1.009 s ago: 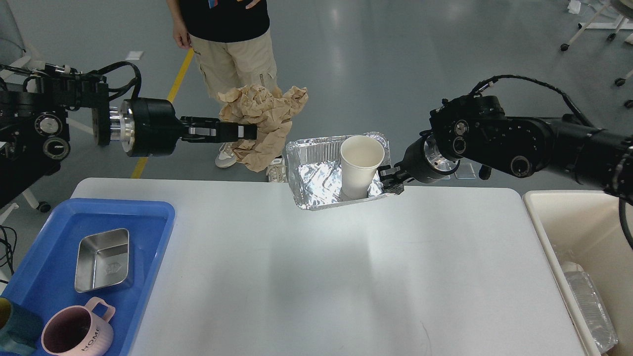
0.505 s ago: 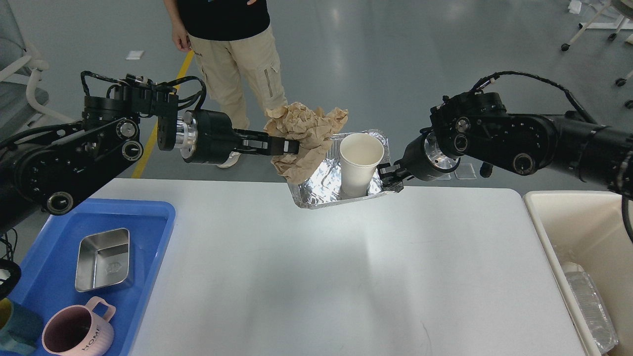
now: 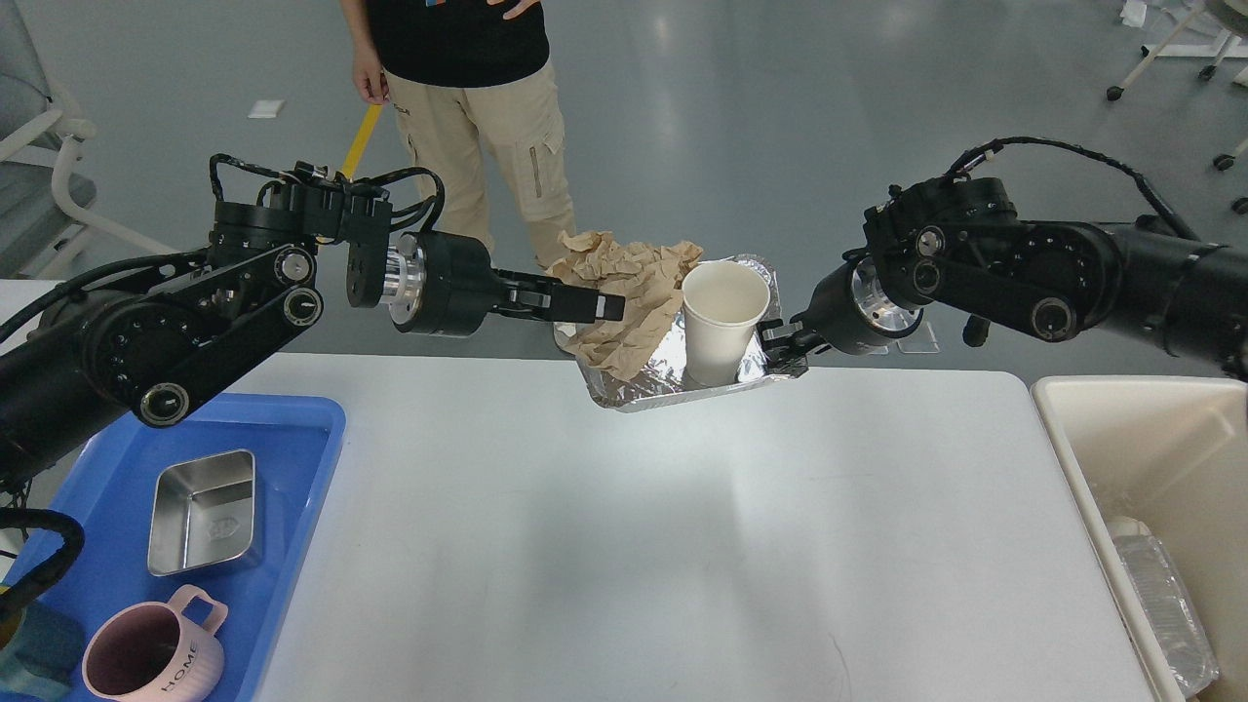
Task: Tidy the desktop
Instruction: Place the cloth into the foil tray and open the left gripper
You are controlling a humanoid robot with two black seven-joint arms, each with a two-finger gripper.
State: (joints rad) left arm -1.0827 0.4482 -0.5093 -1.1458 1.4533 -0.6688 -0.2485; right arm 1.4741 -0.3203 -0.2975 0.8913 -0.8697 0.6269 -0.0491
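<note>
White bench (image 3: 624, 546) fills most of the head view, rounded corners, middle and near part bare, which fits a tidy job that looks mostly done. Cream bin (image 3: 1092, 429) sits just beside the right edge, a clear plastic container (image 3: 1165, 604) lying inside, so it reads as the rubbish side. Blue tray (image 3: 292, 439) sits on the left end of the bench holding a steel dish (image 3: 203, 512), a pink mug (image 3: 151, 653) and a teal thing only part in view at the corner; looks like the keep side. Person in tan trousers (image 3: 487, 127) stands behind the far edge, not involved. Foil tray (image 3: 682, 385) is up off the far bench edge, tilted, gripped at its right rim by the right pincer (image 3: 785, 349), which is pinching that rim; probably held as a carrier so loose waste goes in one trip to the bin. Crumpled brown paper (image 3: 629, 302) is at the left pincer (image 3: 600, 304), which is letting go of it, lower folds already inside the foil tray, touching the foil. My guess is the paper is being stuffed in beside the cup. White paper cup (image 3: 723, 317) stands upright in the right half of the foil tray, close to the gripped rim, so the tilt could tip it. Next move likely needs the left pincer to draw away without dragging paper back out.
</note>
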